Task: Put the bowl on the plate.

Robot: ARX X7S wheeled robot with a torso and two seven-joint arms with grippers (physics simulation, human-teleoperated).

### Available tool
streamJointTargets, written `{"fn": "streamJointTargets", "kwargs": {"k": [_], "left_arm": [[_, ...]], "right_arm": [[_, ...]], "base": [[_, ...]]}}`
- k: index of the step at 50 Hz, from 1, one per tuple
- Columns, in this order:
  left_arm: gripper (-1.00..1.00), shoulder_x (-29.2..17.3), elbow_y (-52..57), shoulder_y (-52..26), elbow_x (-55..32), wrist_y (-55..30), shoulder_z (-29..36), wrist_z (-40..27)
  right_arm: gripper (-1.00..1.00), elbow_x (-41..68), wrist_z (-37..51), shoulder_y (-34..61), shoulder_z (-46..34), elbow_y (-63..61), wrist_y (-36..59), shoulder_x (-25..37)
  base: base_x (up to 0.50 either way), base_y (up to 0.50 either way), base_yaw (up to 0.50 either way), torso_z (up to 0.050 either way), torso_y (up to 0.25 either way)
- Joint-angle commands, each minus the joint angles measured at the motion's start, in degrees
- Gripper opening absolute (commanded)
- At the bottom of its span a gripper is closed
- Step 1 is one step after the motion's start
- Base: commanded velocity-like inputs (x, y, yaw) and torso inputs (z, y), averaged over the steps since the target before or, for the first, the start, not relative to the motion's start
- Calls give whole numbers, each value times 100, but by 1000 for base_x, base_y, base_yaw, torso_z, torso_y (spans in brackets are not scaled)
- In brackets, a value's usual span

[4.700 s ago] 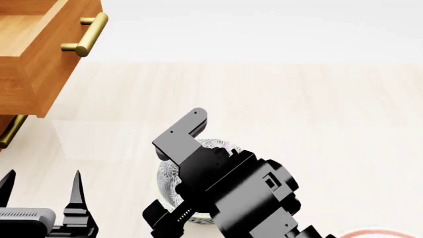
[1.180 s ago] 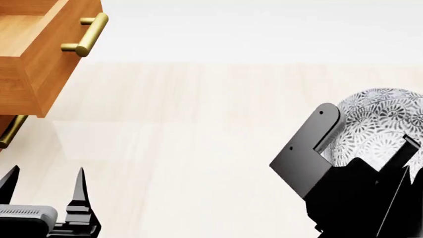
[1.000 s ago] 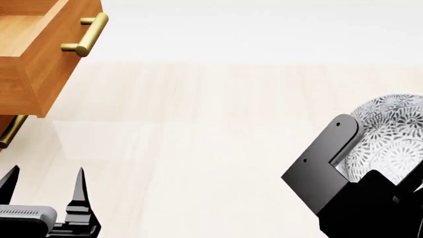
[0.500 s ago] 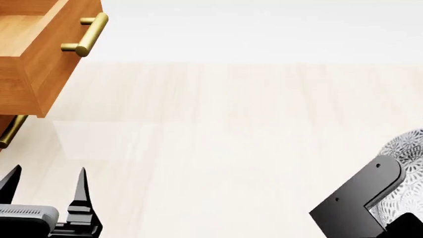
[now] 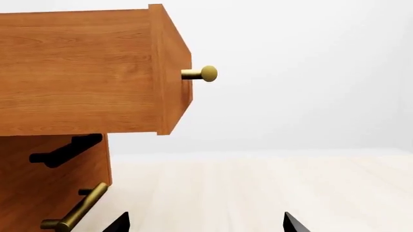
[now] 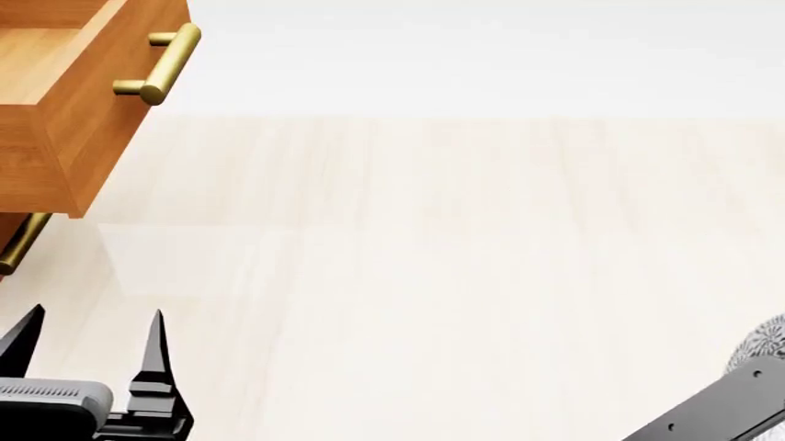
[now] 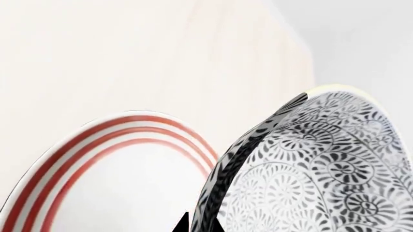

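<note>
The bowl [image 7: 310, 179], white with dense grey-black floral lace, fills one side of the right wrist view. My right gripper [image 7: 198, 226] is shut on its rim, one dark fingertip on each side of the wall. Right beside the bowl's outer wall lies the plate [image 7: 123, 174], white with red rings round its rim; whether they touch I cannot tell. In the head view only a sliver of the bowl [image 6: 767, 334] and the right arm's black bracket [image 6: 723, 409] show at the bottom right corner. My left gripper [image 6: 90, 342] [image 5: 205, 224] hangs open and empty at the lower left.
A wooden cabinet with an open drawer [image 6: 73, 101] and brass bar handles [image 6: 160, 64] juts out at the upper left; a second handle [image 5: 74, 212] is close to the left gripper. The pale wooden tabletop [image 6: 429, 257] stretches across the middle.
The right arm has carried the bowl from the table's lower middle to the right and down, almost out of the head view. The left gripper has barely moved.
</note>
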Motion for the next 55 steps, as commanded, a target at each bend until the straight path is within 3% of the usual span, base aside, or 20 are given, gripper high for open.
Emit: {"fn": "streamJointTargets", "kwargs": {"k": [1,30,55], "left_arm": [[100,-10,16,-9,-13,-12,19,-15],[100,-42,0,-7,-44,27,38,-46],[100,-73,35,-16,-84,-10,59,-86]], "right_arm": [[-100,-457,-259,-325,15,-94,-439,251],[-100,-1543,-1388,-766,-221,542,-891,-162],[-100,-1770,-1605,-1008,-348,777,-1082,-367]], "base": [[0,0,0,0,0],[0,0,0,0,0],[0,0,0,0,0]]}}
